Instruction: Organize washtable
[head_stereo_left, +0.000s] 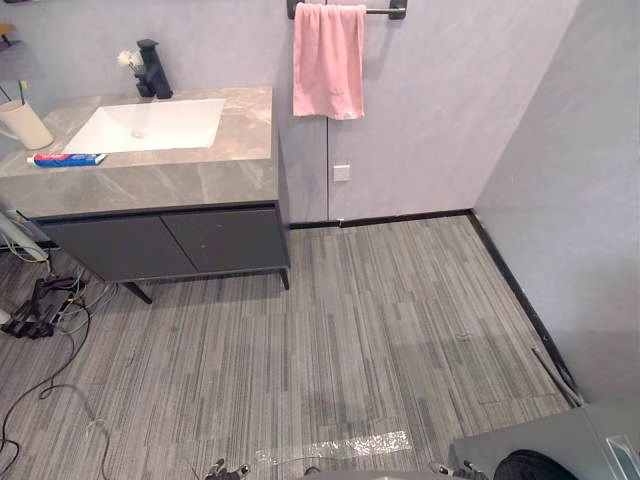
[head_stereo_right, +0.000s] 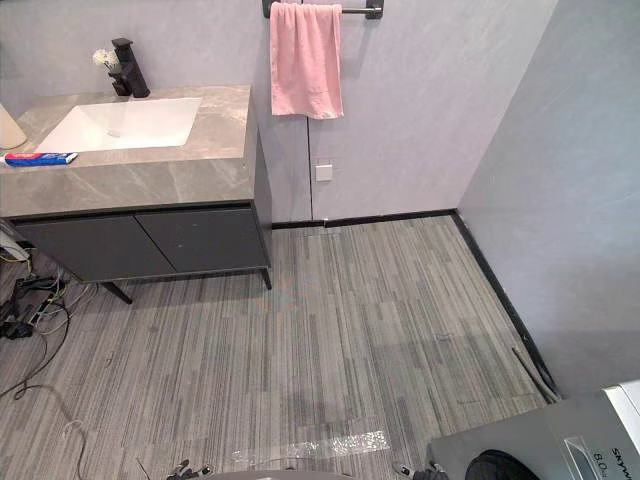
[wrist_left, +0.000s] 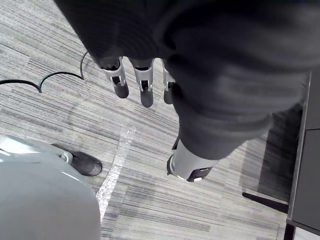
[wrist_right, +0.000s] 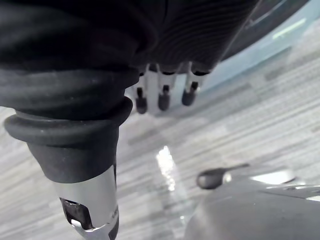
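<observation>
The washtable (head_stereo_left: 200, 172) stands at the far left against the wall, a grey stone top over dark cabinet doors. A white sink (head_stereo_left: 150, 125) is set into it, with a black faucet (head_stereo_left: 152, 70) behind. A toothpaste tube (head_stereo_left: 66, 159) lies flat on the counter in front of the sink. A cream cup (head_stereo_left: 22, 124) stands at the counter's left end. A pink towel (head_stereo_left: 328, 60) hangs on a wall bar to the right of the table. My left hand (wrist_left: 145, 85) and my right hand (wrist_right: 164, 92) hang over the floor, fingers straight, holding nothing.
Grey striped floor stretches between me and the washtable. Loose cables and a power strip (head_stereo_left: 40, 310) lie on the floor at the left. A grey machine (head_stereo_left: 560, 445) stands at the lower right by the side wall. A shiny tape strip (head_stereo_left: 340, 447) crosses the near floor.
</observation>
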